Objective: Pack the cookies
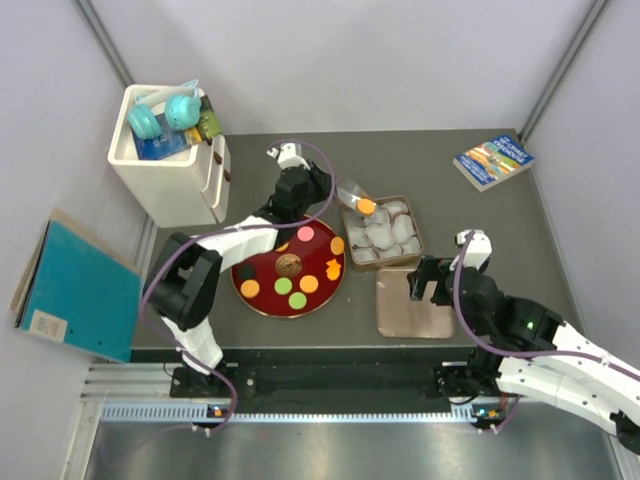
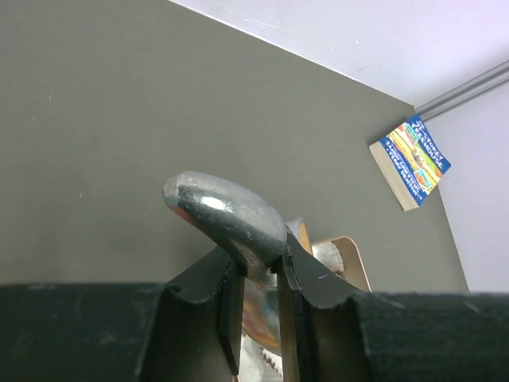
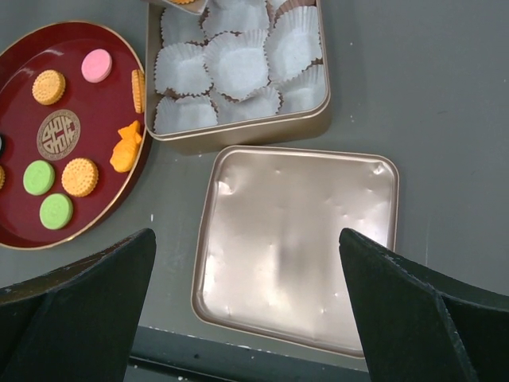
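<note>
Several cookies lie on the red plate (image 1: 243,303): a pink one (image 1: 305,234), orange ones (image 1: 309,284), two green ones (image 1: 283,286) and an irregular orange one (image 1: 333,268). They also show in the right wrist view, with the pink one (image 3: 96,65) and the irregular one (image 3: 126,148). My left gripper (image 1: 325,190) is shut on a metal spoon (image 2: 223,211). The spoon (image 1: 352,192) carries an orange cookie (image 1: 367,206) above the gold tin (image 1: 418,240), which holds white paper cups. My right gripper (image 3: 246,318) is open and empty above the tin's lid (image 3: 298,247).
A white drawer unit with headphones on top stands at the back left. A book (image 1: 492,160) lies at the back right. A teal folder (image 1: 75,290) leans off the table's left edge. The lid (image 1: 412,303) lies in front of the tin.
</note>
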`<state>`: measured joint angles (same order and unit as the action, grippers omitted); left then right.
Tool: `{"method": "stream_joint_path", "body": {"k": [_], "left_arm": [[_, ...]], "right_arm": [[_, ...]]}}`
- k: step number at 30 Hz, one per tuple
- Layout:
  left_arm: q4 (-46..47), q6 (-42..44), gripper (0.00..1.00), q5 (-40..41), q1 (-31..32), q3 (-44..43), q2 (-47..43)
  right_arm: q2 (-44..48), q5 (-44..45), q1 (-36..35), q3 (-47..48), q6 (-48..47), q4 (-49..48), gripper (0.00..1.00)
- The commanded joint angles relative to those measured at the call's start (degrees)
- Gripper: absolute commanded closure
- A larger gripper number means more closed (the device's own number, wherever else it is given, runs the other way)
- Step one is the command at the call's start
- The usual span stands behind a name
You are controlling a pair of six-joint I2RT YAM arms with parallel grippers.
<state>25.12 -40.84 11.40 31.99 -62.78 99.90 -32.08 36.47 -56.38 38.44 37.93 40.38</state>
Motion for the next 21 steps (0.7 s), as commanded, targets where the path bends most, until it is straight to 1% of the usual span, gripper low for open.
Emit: {"method": "stream_joint_path", "body": {"k": [1,6,13,21], "left_arm": [[1.5,1.6,1.00,1.3,0.4,-6.5,2.0],[-1.6,3.7,1.00,3.3,1.0,-10.5,4.4],[-7.2,9.0,1.00,6.7,2.6,-17.1,7.1],[-9.6,12.2,1.00,9.0,3.9,-18.8,7.7]], "right_arm": [[1.1,1.6,0.0,2.0,-0.4,0.7,0.02],[1.5,1.6,0.0,1.6,-0.3,0.9,0.02],[2.0,1.9,0.0,1.3,-0.3,0.9,0.02],[2.0,2.1,0.0,0.9,-0.4,0.7,0.01]]}}
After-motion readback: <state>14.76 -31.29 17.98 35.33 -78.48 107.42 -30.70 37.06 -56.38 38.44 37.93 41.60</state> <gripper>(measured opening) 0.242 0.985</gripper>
